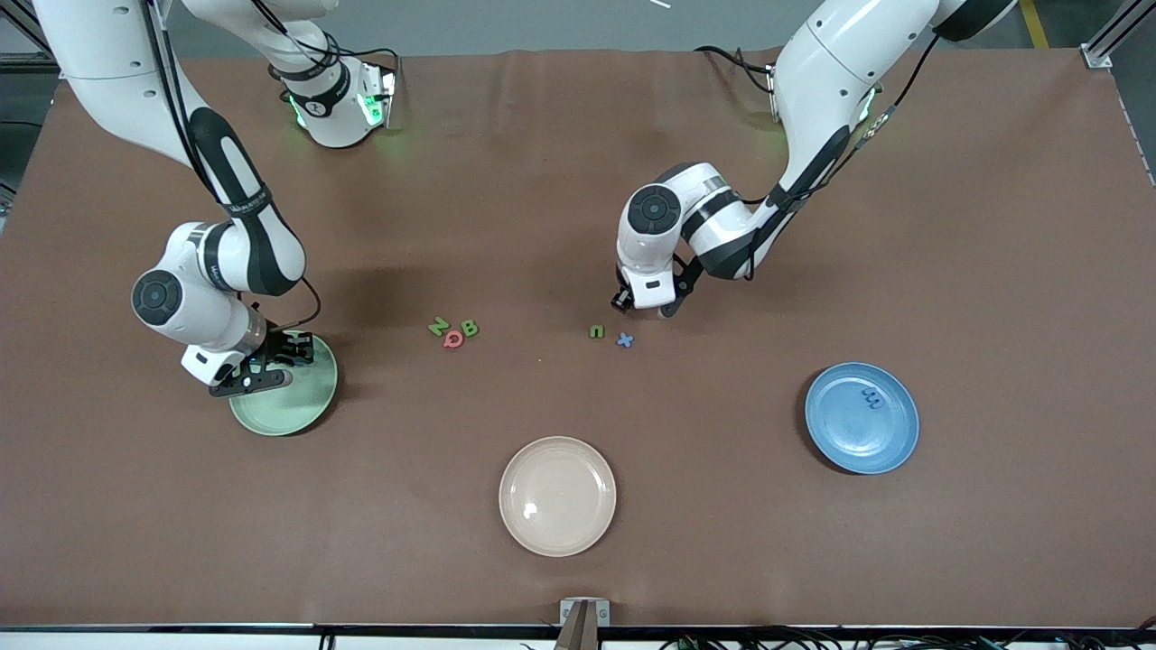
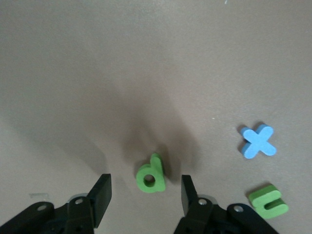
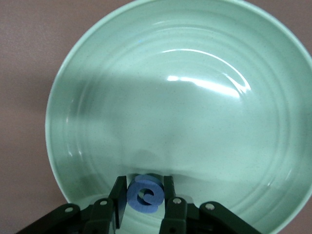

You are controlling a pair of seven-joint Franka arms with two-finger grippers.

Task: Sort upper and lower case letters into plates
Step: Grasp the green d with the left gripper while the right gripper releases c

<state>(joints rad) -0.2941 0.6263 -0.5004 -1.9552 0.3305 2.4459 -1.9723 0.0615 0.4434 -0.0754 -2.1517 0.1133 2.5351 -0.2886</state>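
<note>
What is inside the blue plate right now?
The blue plate holds one small blue letter, lying near the rim. Nothing covers the rest of its inside.

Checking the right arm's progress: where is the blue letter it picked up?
The blue letter is pinched in the right gripper, over the mint green plate at the right arm's end of the table.

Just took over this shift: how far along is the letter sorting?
Done: one blue letter in the blue plate. In hand: right gripper holds a blue letter over the green plate; left gripper straddles a green d, not yet gripped. Left: n, x, and three letters toward the right arm's end.
</note>
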